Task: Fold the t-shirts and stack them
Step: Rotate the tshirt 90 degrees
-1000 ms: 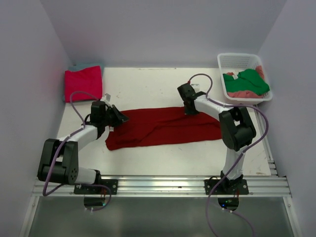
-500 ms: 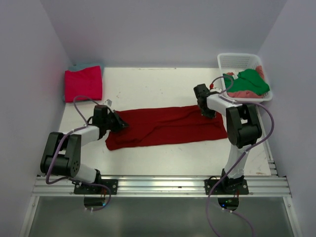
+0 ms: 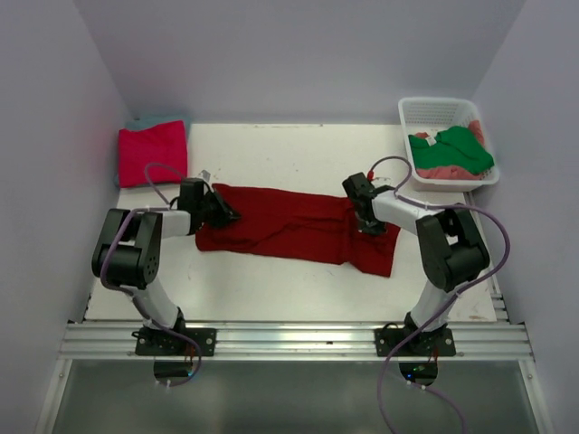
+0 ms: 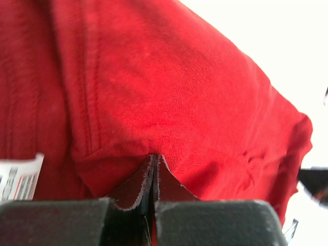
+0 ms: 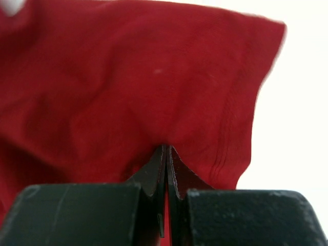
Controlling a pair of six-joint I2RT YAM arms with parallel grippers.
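Left jaws and right jaws each clamp a fold of the dark red t-shirt [image 3: 289,226], one at each end.
Since half a second ago the left jaws have lowered their end at 9 o'clock. The right jaws have drawn inward, so the shirt now slants across the desk [image 3: 271,154] with its right end drooping toward 5 o'clock. Only the wrist views show the fingertips pressed together with cloth puckered between them. They also show fine knit ribbing, a double-stitched hem, and a white label [image 4: 18,177] by the left jaws. Only the overhead view shows the folded magenta-pink t-shirt [image 3: 152,154] on a teal t-shirt [image 3: 158,118] at 10 o'clock. At 2 o'clock, a white lattice basket [image 3: 434,108] holds crumpled green [image 3: 461,149] and salmon-pink [image 3: 443,172] t-shirts.
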